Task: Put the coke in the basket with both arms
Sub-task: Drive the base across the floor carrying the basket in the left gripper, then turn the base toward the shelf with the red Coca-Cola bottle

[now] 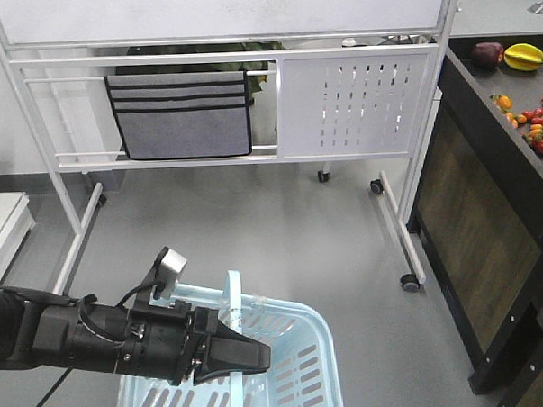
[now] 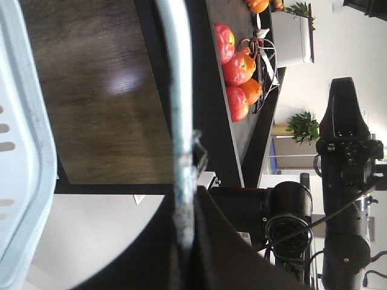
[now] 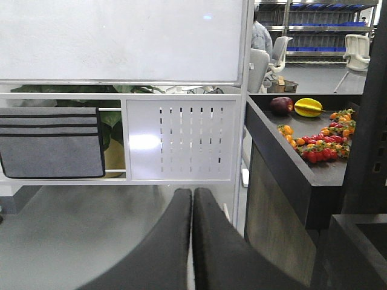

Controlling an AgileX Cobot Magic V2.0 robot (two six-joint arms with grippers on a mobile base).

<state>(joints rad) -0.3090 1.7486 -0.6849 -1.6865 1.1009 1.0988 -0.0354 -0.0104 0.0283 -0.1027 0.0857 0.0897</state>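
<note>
The light blue basket (image 1: 297, 365) hangs at the bottom of the front view, above the grey floor. My left gripper (image 1: 251, 356) is shut on the basket's hoop handle (image 1: 232, 300), which rises upright from its jaws. In the left wrist view the handle (image 2: 179, 121) runs straight up from between the black fingers, and the basket's rim (image 2: 27, 145) fills the left edge. My right gripper (image 3: 192, 196) is shut on nothing, hanging over the floor in front of the white rack. The right arm (image 2: 347, 157) shows in the left wrist view. The coke is out of view.
A white wheeled rack (image 1: 249, 105) with a grey pocket organiser (image 1: 179, 116) stands ahead. A dark counter (image 1: 494, 140) runs along the right, carrying fruit (image 1: 525, 57) and small tomatoes (image 3: 320, 151). A white unit (image 1: 2, 233) sits at the left edge.
</note>
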